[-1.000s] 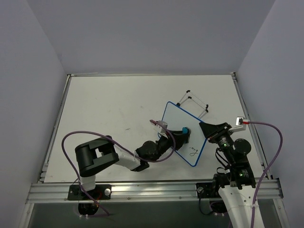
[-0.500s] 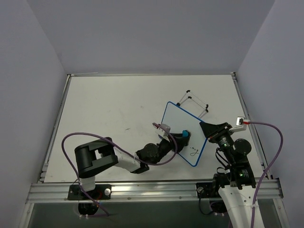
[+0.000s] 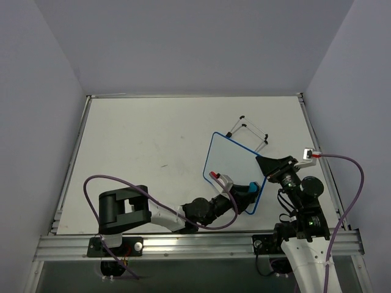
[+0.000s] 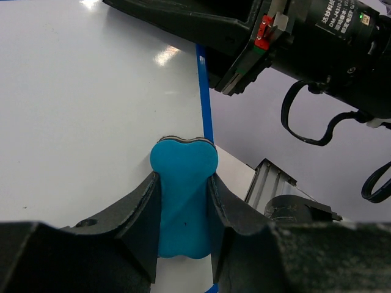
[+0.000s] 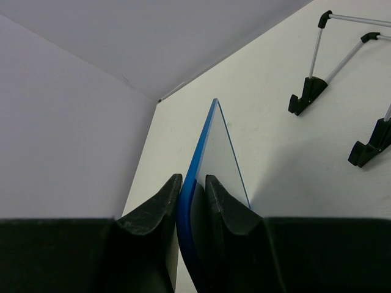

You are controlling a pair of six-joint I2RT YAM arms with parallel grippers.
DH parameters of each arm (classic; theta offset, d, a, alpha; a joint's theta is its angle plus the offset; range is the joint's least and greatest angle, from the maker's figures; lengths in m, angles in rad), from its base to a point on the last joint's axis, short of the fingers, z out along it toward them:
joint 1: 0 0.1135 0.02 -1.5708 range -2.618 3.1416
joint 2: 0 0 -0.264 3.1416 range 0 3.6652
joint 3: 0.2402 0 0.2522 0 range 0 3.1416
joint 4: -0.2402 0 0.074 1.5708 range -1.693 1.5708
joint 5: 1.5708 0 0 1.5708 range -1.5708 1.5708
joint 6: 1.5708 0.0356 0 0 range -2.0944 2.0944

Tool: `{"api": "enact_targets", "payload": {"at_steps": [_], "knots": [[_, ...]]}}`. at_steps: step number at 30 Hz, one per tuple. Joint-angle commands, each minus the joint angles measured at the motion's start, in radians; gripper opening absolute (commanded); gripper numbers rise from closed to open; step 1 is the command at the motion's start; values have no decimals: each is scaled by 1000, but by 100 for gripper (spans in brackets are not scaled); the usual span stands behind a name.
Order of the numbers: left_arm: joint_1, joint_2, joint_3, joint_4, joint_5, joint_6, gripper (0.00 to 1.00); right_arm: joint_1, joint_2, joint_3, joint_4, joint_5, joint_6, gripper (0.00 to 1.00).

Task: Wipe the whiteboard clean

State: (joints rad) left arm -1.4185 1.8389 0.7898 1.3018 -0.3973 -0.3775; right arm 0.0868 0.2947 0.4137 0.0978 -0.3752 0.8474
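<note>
The whiteboard [image 3: 229, 168], white with a blue rim, is held tilted above the table. My right gripper [image 3: 266, 166] is shut on its right edge; the right wrist view shows the blue rim [image 5: 204, 137] pinched between both fingers of this gripper [image 5: 191, 183]. A blue bone-shaped eraser [image 4: 183, 195] is clamped in my left gripper [image 4: 183, 183], pressed flat on the board's face [image 4: 85, 116] by the rim [image 4: 204, 97]. From above, that eraser [image 3: 252, 186] sits at the board's near right corner. No writing shows on the face.
A wire stand [image 3: 249, 130] with black feet [image 5: 307, 94] rests on the table just behind the board. The right arm's wrist camera [image 4: 324, 30] hangs away from the left gripper. Purple cables loop beside both arm bases. A metal rail [image 3: 183, 244] runs along the near edge.
The left gripper slid the eraser down the board toward its near right corner, over the spot where dark writing showed; that writing is no longer visible. The right gripper stayed put.
</note>
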Motion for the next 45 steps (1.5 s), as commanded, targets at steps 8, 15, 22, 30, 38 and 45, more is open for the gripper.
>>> {"api": "enact_targets", "payload": {"at_steps": [8, 15, 22, 30, 38, 45], "knots": [[45, 68, -49, 57, -84, -24, 2, 21, 8, 102, 149, -67, 82, 0], [99, 102, -83, 65, -109, -58, 2, 24, 15, 122, 144, -62, 84, 0], [64, 108, -40, 68, -81, -49, 2, 24, 4, 112, 157, -54, 104, 0], [-26, 65, 65, 50, -26, 35, 2, 24, 14, 117, 152, -54, 97, 0], [-45, 63, 74, 48, -8, 72, 2, 25, 18, 122, 148, -67, 99, 0], [-28, 86, 62, 50, -2, 103, 2, 27, 6, 93, 178, -85, 142, 0]]}}
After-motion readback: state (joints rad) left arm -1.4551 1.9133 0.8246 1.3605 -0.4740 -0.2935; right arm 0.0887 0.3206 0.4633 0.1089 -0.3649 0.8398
